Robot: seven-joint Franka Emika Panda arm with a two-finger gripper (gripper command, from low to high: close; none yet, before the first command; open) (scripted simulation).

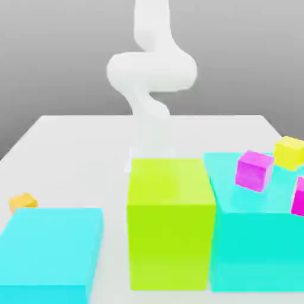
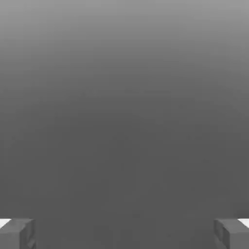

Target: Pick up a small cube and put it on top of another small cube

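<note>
The small cube (image 1: 23,202) is plain orange and sits on the white table (image 1: 71,148) at the exterior view's left, just behind a big cyan block (image 1: 50,252). My white arm (image 1: 151,71) rises at the back of the table, behind a big lime block (image 1: 171,219). In the hand view my gripper (image 2: 124,236) is open: its grey fingertips (image 2: 17,233) stand far apart with nothing between them, in front of a plain grey background.
A second big cyan block (image 1: 255,237) stands at the exterior view's right. A magenta small cube (image 1: 254,170) rests on it and another magenta cube (image 1: 298,197) is at its right edge. A yellow small cube (image 1: 289,151) lies behind them.
</note>
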